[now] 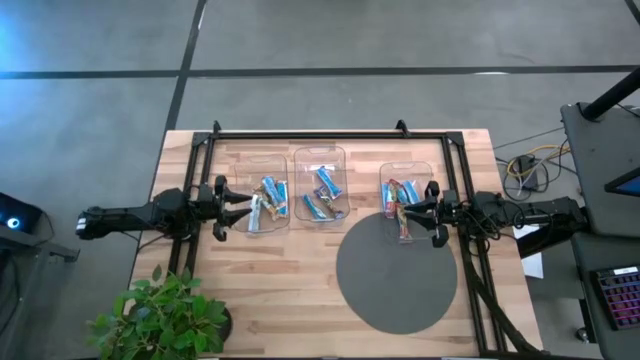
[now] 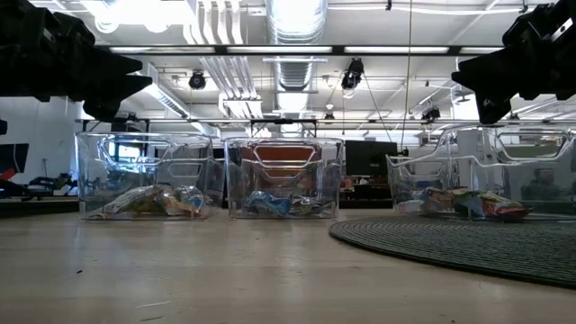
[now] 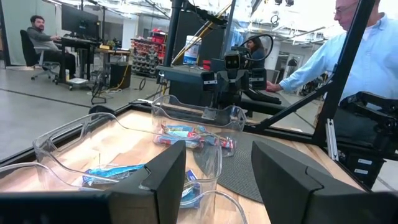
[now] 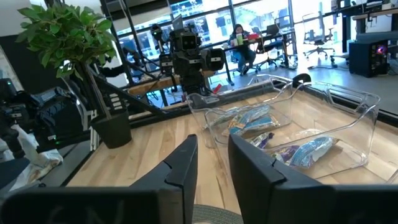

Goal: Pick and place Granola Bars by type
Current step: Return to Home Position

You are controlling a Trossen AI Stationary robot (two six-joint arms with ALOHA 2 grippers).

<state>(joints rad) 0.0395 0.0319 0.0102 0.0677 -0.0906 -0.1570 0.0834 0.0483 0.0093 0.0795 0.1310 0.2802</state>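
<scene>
Three clear trays stand in a row on the far half of the table, each with wrapped granola bars lying on its floor. The left tray's bars (image 1: 268, 198) are blue and tan, the middle tray's (image 1: 322, 195) mostly blue, the right tray's (image 1: 400, 202) red, tan and blue. My left gripper (image 1: 240, 200) hovers open at the left tray's left end, above its rim (image 3: 124, 121). My right gripper (image 1: 418, 210) is open with a narrower gap and hovers over the right tray's right end. In the low view both grippers (image 2: 81, 67) (image 2: 513, 67) hang well above the trays.
A dark round mat (image 1: 395, 270) covers the table's near right part and runs under the right tray. A potted plant (image 1: 165, 315) stands at the near left corner. A black frame rail (image 1: 330, 133) runs along the far edge. Bare wood lies near of the trays. People show beyond the table.
</scene>
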